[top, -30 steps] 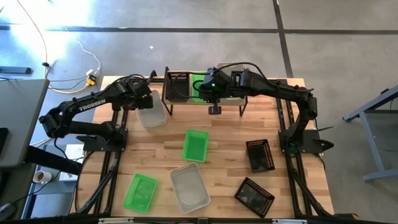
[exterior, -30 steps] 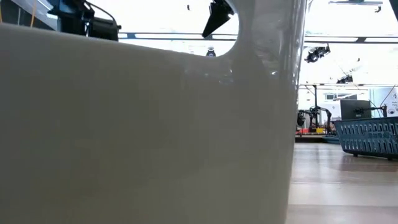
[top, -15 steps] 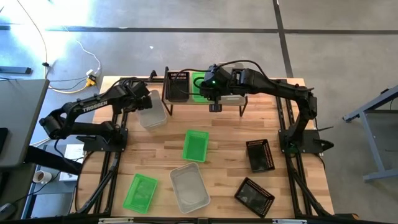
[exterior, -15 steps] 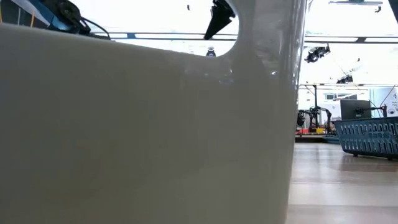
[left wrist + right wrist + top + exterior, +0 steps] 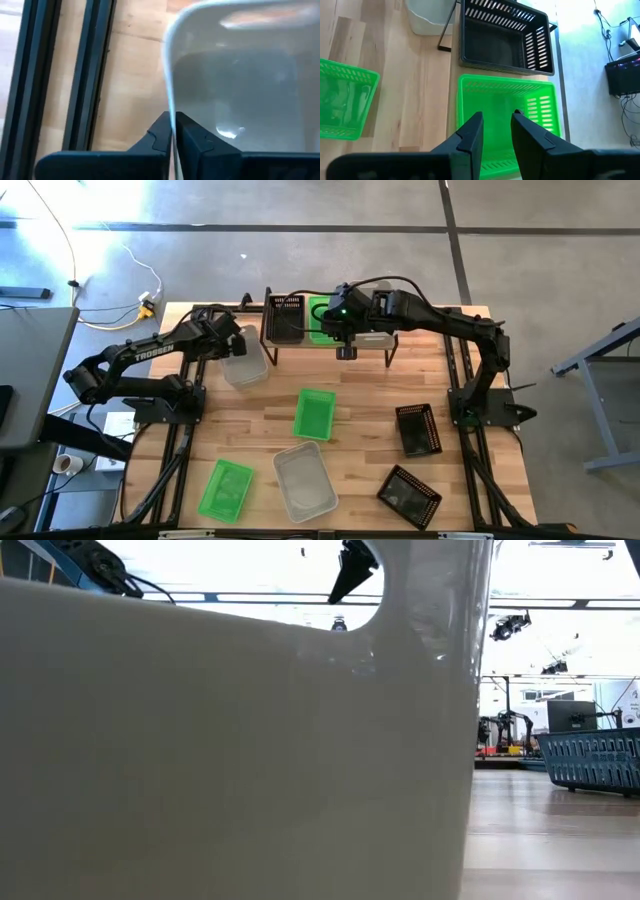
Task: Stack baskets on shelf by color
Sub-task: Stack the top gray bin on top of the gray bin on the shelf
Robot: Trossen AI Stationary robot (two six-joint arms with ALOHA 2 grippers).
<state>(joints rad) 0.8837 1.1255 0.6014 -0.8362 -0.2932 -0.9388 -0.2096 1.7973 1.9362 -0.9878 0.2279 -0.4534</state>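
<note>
Clear basket point(image 5: 240, 90): left tool point(image 5: 173, 131) clenched on its rim; right tool point(image 5: 496, 131) parted above green basket point(image 5: 507, 120).

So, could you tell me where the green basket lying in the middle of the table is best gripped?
Probably on a rim wall of the green basket. It sits upright with its mouth open upward, so a gripper could come straight down, one finger inside and one outside. It stands apart from the clear basket, which leaves room for the outer finger.
</note>
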